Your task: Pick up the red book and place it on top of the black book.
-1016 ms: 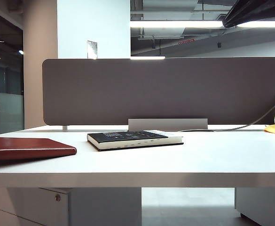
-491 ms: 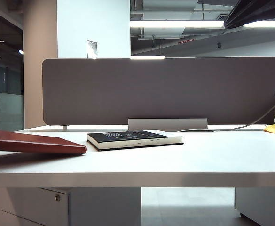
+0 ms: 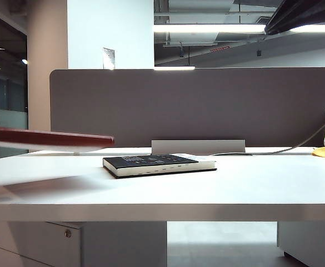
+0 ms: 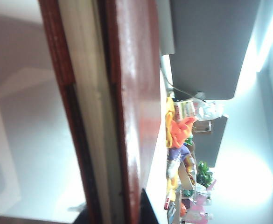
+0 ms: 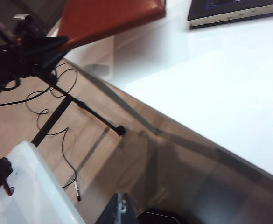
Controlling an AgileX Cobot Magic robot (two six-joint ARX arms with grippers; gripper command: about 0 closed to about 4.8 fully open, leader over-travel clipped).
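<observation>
red book [image 3: 48, 138] is up in the air over the left end of the counter [image 3: 251, 186], almost flat and not touching it. the black book [image 3: 156, 164] lies flat near the middle of the counter, toward the back edge, a little to the right of the red one. the left gripper [image 4: 96, 212] is mostly hidden, but the left wrist view shows the red book's pale page edge right up close, so it looks like it is squeezed on the book. the right gripper [image 5: 120, 210] waits up above the counter's height; its tips look close together with nothing in them. the carry step is on. next the red book should go right, over the black book, then come down flat.
</observation>
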